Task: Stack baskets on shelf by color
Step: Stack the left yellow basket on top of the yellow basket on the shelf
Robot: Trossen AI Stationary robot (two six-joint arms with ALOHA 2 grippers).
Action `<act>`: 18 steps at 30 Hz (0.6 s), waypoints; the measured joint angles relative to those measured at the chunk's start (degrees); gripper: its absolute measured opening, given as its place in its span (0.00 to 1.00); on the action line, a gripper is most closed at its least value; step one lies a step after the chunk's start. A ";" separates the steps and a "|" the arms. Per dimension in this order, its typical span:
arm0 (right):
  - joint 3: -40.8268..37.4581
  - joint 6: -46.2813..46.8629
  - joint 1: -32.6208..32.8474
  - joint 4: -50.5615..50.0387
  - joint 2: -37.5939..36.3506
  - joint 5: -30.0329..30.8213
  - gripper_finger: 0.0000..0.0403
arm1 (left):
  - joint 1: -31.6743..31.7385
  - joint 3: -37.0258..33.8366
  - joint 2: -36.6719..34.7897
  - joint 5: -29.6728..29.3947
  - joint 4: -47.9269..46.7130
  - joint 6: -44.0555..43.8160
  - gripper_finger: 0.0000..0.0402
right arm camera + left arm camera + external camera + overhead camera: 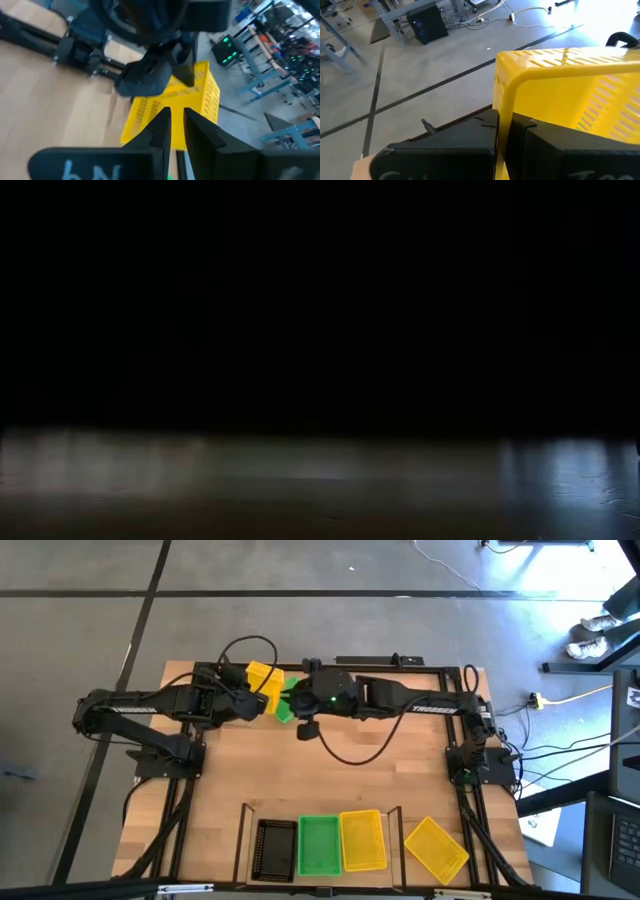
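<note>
Daylight floods in from the upper right of the high view, glaring white on the grey concrete floor (560,580). The low view is almost black, with faint reflections below. The right wrist view is motion-blurred; the left wrist view's upper corner blows out.

Left arm: reaches in from the bench's left side toward the middle of the far edge, elbow folded near the left edge.
Left hand (258,698): clamped tight on the rim of a yellow basket (570,90), fingers (485,125) pressed either side of its wall.
Right arm: stretched from the right side across the far edge.
Right hand (176,120): fingers slightly parted over the same basket's wall, close beside the left hand.
</note>
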 joint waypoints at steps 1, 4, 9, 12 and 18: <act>0.00 -0.04 0.03 0.96 0.32 0.12 0.14 | 0.00 0.00 0.00 0.00 0.00 0.05 0.00; 0.00 -0.05 0.09 2.82 1.21 0.14 0.14 | 0.00 0.00 0.00 0.06 -0.04 0.05 0.00; 0.00 -0.03 -0.08 2.71 1.71 0.12 0.14 | 0.00 0.00 0.00 0.47 -0.04 0.02 0.00; 0.00 -0.01 -0.39 2.74 1.71 0.93 0.14 | 0.00 0.00 0.00 1.86 -0.04 0.02 0.00; 0.00 0.30 -1.09 0.25 1.71 4.26 0.14 | -0.03 0.00 0.00 3.04 0.53 0.03 0.00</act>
